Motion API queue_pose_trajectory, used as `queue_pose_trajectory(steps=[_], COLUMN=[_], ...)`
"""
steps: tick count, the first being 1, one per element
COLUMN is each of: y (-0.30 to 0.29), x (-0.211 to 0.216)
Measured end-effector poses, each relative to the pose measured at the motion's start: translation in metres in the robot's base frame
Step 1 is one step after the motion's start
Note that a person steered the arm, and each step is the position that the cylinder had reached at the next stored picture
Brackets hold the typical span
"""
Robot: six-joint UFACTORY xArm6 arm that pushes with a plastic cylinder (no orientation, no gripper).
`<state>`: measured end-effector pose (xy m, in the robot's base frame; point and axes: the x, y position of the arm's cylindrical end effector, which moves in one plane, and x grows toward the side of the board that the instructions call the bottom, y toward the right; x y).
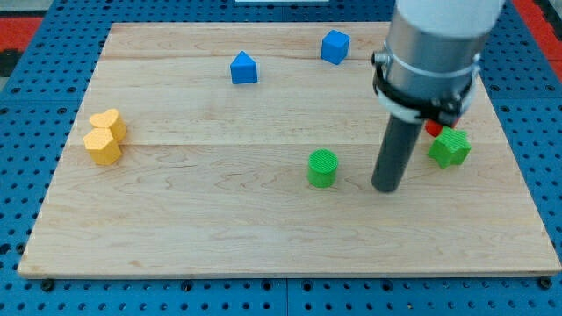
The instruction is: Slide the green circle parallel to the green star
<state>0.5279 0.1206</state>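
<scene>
The green circle [322, 168] is a short round block on the wooden board, right of the middle. The green star [450, 147] lies near the board's right edge, slightly higher in the view. My tip [386, 188] rests on the board between them, a short gap to the right of the green circle and not touching it. The arm's grey body hides part of the board above the star.
A red block [434, 128] peeks out behind the rod, next to the green star. A blue cube [335, 46] and a blue triangular block [243, 68] sit near the top. A yellow heart [108, 124] and a yellow hexagon [102, 147] touch at the left.
</scene>
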Motion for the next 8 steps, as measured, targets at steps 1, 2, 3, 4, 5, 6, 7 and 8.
queue_pose_trajectory(steps=[1, 2, 3, 4, 5, 6, 7, 8], y=[-0.053, -0.133, -0.144, -0.098, -0.043, -0.037, -0.073, -0.067], x=[0.022, 0.011, -0.018, -0.045, -0.061, -0.062, -0.040, 0.002])
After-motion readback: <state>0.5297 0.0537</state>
